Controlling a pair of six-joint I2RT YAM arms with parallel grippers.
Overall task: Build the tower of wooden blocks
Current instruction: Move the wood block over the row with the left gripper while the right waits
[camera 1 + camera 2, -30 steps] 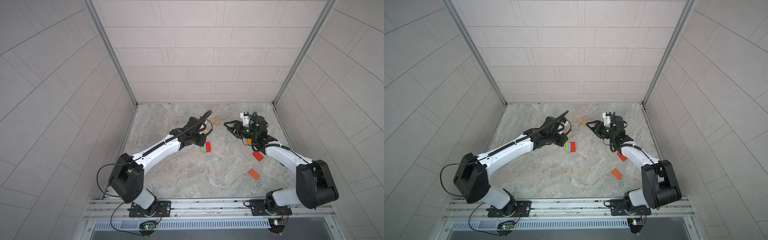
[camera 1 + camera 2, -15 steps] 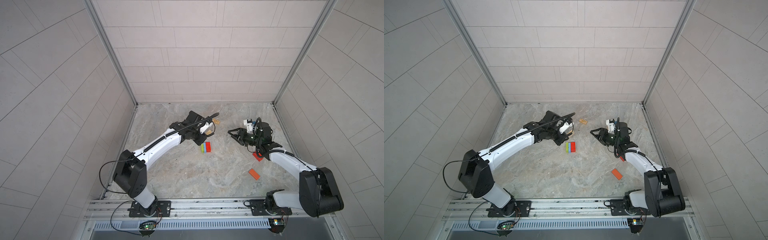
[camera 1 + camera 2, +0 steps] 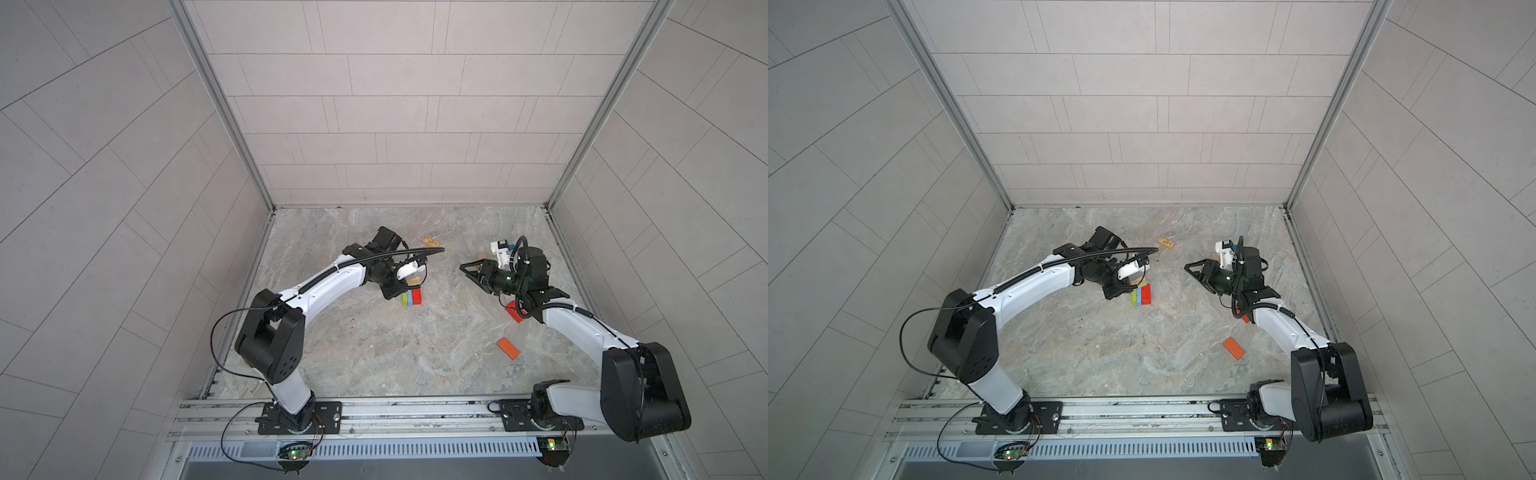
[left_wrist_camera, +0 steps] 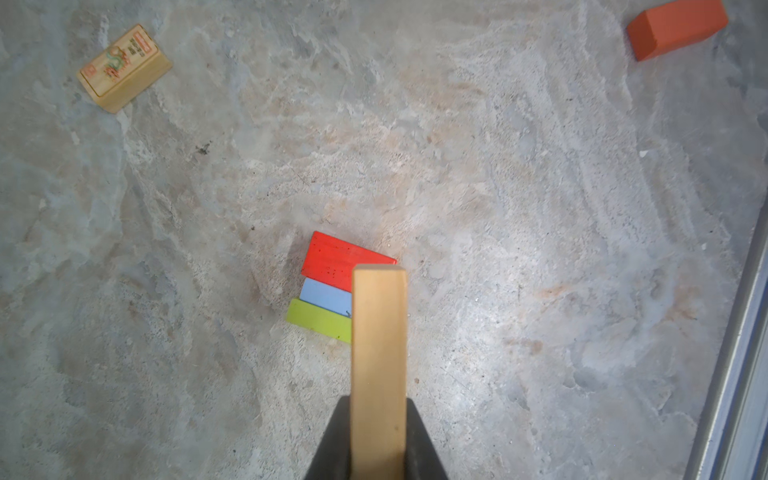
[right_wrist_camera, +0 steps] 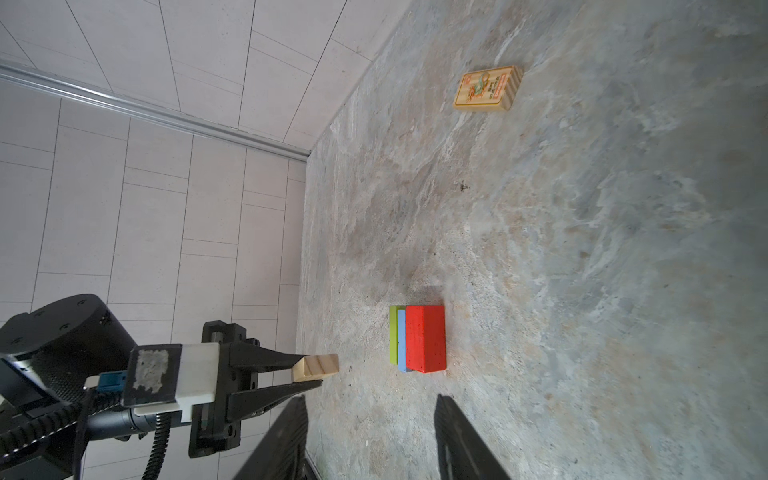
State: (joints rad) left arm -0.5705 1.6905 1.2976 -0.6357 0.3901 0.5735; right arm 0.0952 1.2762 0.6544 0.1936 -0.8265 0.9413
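A lime green plank [image 3: 404, 300], a light blue plank [image 3: 410, 298] and a red plank [image 3: 417, 296] are laid flat, side by side and touching, at the centre of both top views. A plain tan plank [image 4: 378, 353] is held by one end in the left end effector [image 5: 312, 370], above them and crosswise to them. A printed tan block [image 3: 431, 241] is seen above centre. An orange block [image 3: 508, 348] is seen at lower right, and a red-orange block [image 3: 514, 312], partly hidden, right of centre.

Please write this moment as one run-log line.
left gripper: shut on tan block | right gripper: open, empty | green-blue-red row: laid flat
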